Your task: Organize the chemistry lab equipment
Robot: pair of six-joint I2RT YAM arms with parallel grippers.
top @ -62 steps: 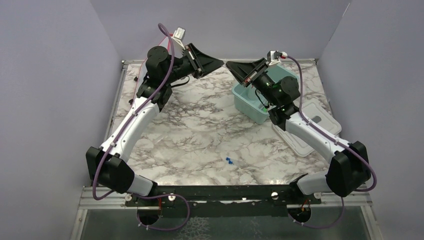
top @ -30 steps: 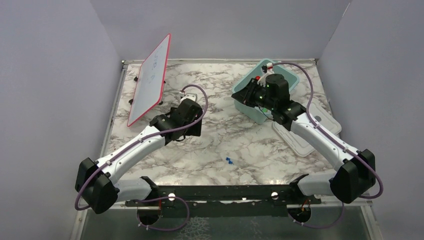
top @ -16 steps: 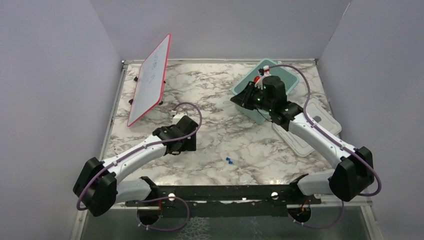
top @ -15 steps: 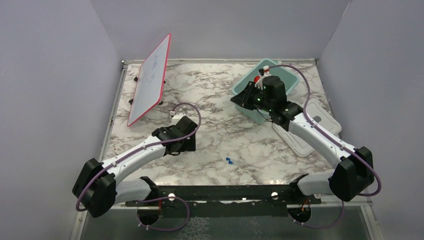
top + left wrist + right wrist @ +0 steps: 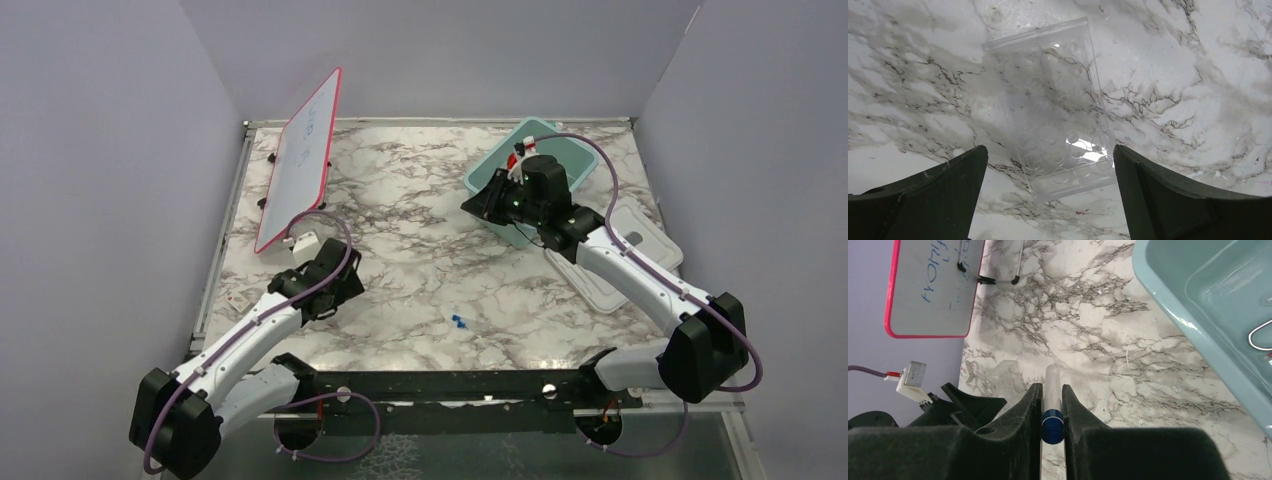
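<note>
The left pincer has drawn back near-left, wide open over a clear plastic well rack on the marble desk. The right pincer clamps a blue-capped clear tube beside the pale teal tub, probably rack-bound.

Grey-veined white marble table between plain lavender walls.

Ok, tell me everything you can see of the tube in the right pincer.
The tube is a slim, clear cylinder, glass or plastic by its look, with a rounded closed end and a dark blue cap. No contents show. The right pincer is shut on it, one finger on each side at the cap, and the rounded end sticks out past the fingertips. The marble table lies behind it.
</note>
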